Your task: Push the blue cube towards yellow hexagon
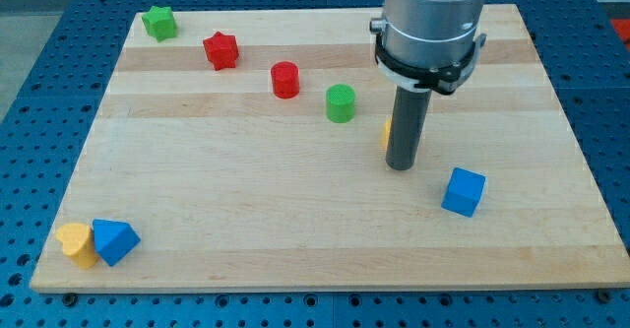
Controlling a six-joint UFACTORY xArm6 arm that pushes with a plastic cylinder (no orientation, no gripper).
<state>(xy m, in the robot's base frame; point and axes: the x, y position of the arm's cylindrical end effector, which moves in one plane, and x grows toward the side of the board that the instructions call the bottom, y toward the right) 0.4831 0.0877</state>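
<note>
The blue cube [464, 191] lies on the wooden board [246, 170] at the view's lower right. My tip [400, 165] rests on the board just up and left of the cube, a short gap apart from it. A sliver of a yellow block [387, 130], the yellow hexagon, shows at the rod's left side; the rod hides most of it. The tip stands between that yellow block and the blue cube.
A green cylinder [341, 102] and a red cylinder [285, 79] lie left of the rod. A red star [221, 49] and a green star [158, 22] lie at the upper left. A yellow heart [75, 242] touches a blue triangular block [113, 240] at the lower left corner.
</note>
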